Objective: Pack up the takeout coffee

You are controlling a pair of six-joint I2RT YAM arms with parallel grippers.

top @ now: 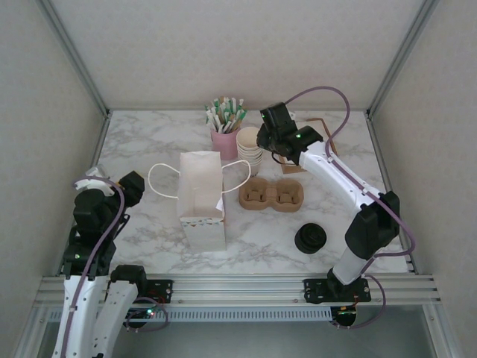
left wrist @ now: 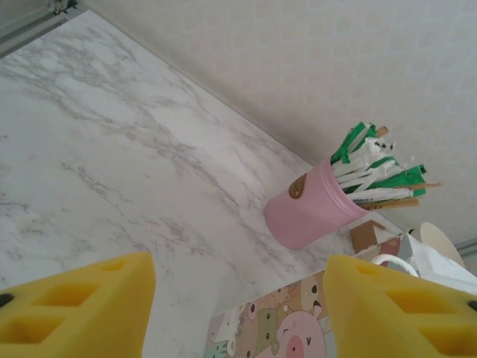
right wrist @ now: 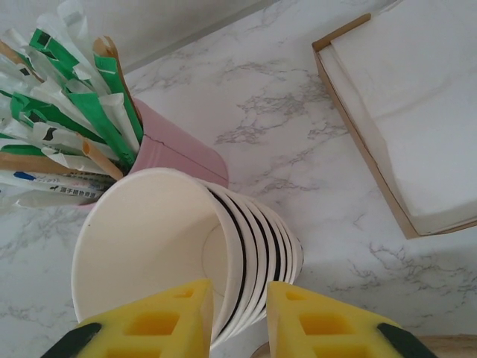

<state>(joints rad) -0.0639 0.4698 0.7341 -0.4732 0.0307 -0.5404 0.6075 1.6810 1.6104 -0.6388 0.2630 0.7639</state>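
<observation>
Where pale walls (top: 223,45) enclose it, the tabletop (top: 149,142) shows grey-veined marble.

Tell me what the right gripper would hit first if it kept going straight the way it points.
The stack of paper cups. The right gripper points down at its near rim, one finger over the top cup's mouth, the other outside the stack, so the cup walls likely come first.

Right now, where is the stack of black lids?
In the top external view, the stack of black lids sits on the marble table's right side near the front edge, just in front of the cardboard cup carrier.
</observation>
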